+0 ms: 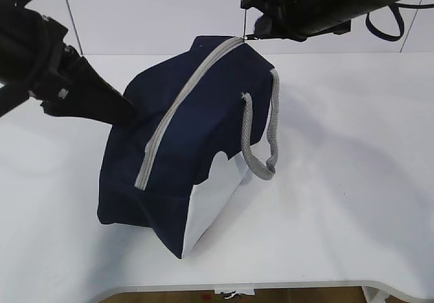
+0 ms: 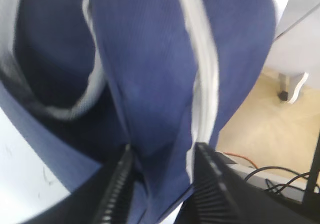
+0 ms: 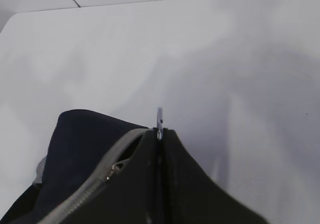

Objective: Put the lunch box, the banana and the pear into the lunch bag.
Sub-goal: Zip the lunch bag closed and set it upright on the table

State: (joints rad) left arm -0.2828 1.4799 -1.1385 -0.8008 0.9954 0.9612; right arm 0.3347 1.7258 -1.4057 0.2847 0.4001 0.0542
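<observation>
Matt navy woven-cloth lunch bag [image 1: 196, 106], grey webbing handles [image 1: 261, 140], smooth white table [image 1: 352, 181], ribbed black gripper pads [image 2: 117, 194]

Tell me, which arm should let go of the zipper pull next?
The right. Its gripper is shut on the zipper pull at the far end of the bag, and the zipper looks closed. The left gripper only straddles bag fabric.

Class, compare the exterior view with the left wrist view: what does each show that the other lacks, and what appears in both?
Only the exterior view shows the white end panel and the right tool at the zipper's far end. Only the left wrist view shows the left tool's fingers either side of a fabric fold, plus floor cables. Both show the navy lunch bag, its grey webbing handles and its grey zipper.
</observation>
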